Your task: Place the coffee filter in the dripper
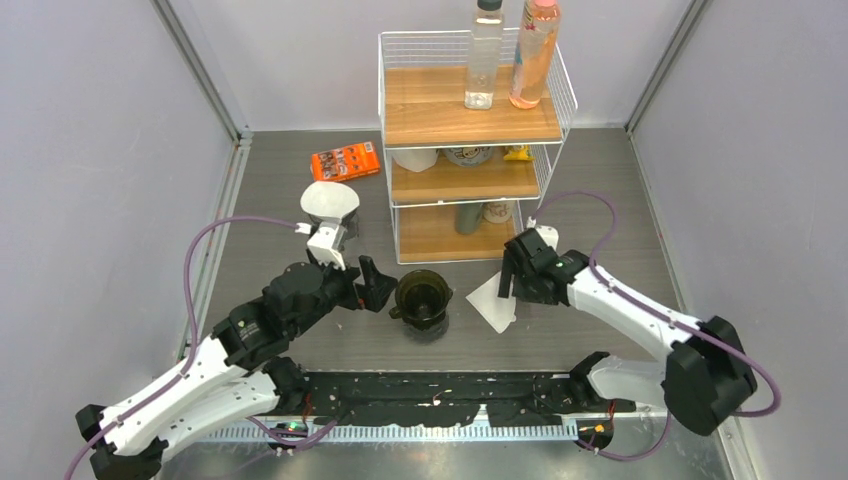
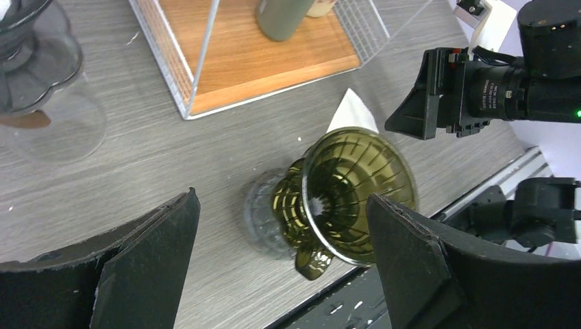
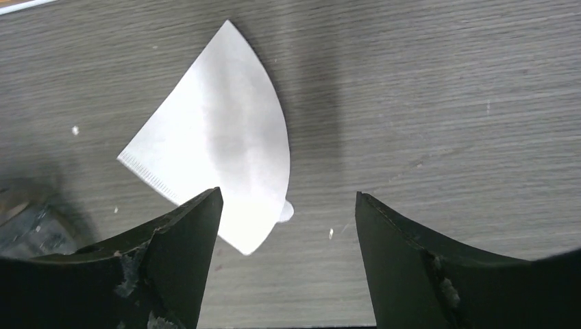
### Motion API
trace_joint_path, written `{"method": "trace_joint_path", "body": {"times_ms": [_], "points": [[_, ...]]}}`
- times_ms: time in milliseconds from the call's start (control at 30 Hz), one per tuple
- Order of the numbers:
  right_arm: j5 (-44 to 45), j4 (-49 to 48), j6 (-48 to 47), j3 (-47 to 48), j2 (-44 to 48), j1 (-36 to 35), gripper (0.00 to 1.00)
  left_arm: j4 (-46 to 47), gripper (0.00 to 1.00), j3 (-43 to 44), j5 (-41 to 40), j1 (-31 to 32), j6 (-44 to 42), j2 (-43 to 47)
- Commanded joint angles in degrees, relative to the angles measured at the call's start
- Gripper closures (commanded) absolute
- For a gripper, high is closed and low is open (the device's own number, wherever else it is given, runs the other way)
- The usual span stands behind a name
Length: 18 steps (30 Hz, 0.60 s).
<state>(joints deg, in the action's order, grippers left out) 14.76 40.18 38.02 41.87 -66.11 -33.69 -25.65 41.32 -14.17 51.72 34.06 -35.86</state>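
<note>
Two YAM arms reach in over a grey wood-grain bench. At its back stands a white wire rack with three wooden shelves. A clear bottle and a pink one stand upright on the top shelf.

The left pincer has its jaws wide apart and grips nothing. In its wrist view the two black fingers flank the dripper without touching it. The right pincer also has its jaws apart and empty, hanging above the paper filter.

Left of the rack, a clear glass carafe carries a white cone.

The dark olive glass dripper sits on a clear glass vessel on the bench in front of the rack, between the two pincers. Its mouth faces up and it is empty, with its ribbed inside showing.

The coffee filter, white and folded into a flat fan, lies on the bench just to the right of the dripper and outside it. One corner lies under the right pincer's left finger.

An orange packet lies near the rack's left side.
</note>
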Motion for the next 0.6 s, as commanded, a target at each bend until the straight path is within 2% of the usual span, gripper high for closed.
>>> {"method": "trace_joint_path", "body": {"times_ms": [0, 267, 567], "points": [[1.9, -9.7, 3.1, -1.7, -4.2, -0.2, 0.24, 0.2, 0.0, -2.2, -3.2, -0.1, 0.4, 2.9], [-1.1, -16.1, 5.0, -4.5, -10.5, -0.4, 0.35, -0.5, 0.0, -3.2, -5.0, -0.1, 0.2, 4.5], [-0.5, -17.1, 6.4, -5.7, -12.0, -0.6, 0.55, -1.1, 0.01, -2.4, -5.6, -0.1, 0.4, 3.8]]}}
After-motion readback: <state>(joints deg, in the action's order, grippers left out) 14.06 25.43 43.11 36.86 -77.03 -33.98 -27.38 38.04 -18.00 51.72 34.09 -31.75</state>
